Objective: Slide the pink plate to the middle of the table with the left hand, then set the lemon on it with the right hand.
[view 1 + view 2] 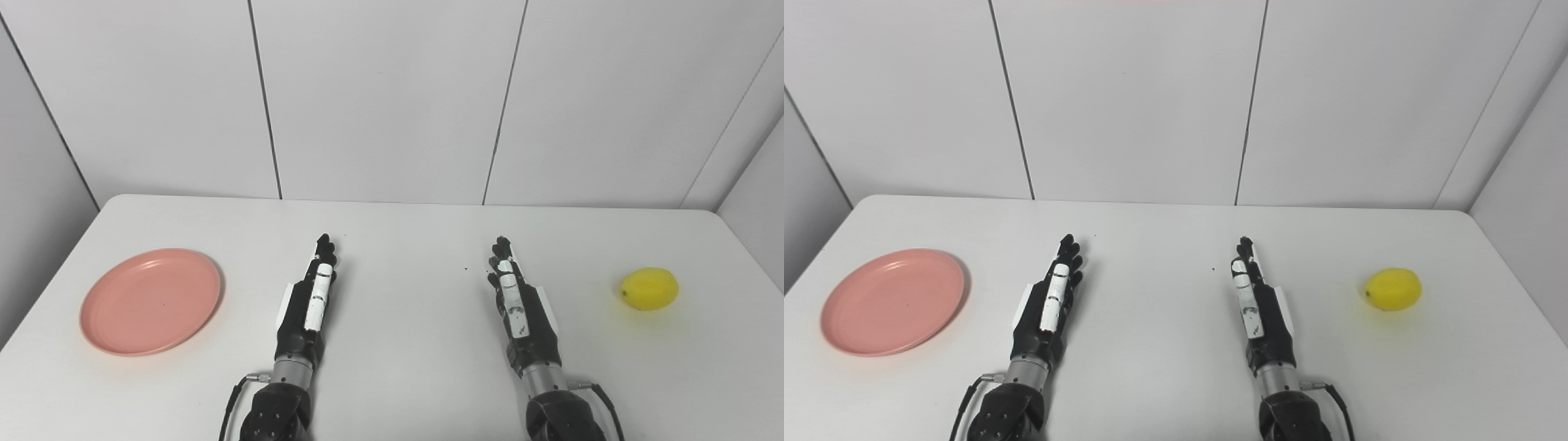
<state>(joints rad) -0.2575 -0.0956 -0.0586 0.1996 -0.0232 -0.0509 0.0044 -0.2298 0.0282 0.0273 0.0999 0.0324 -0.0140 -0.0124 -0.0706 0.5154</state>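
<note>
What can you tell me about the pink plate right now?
The round, shallow pink plate, seemingly matte plastic with a low raised rim, lies flat and upright on the white table at its left side, not yet in the middle. It is empty and looks intact. Nothing touches it: the left robot hand rests apart, to its right, fingers extended.
</note>
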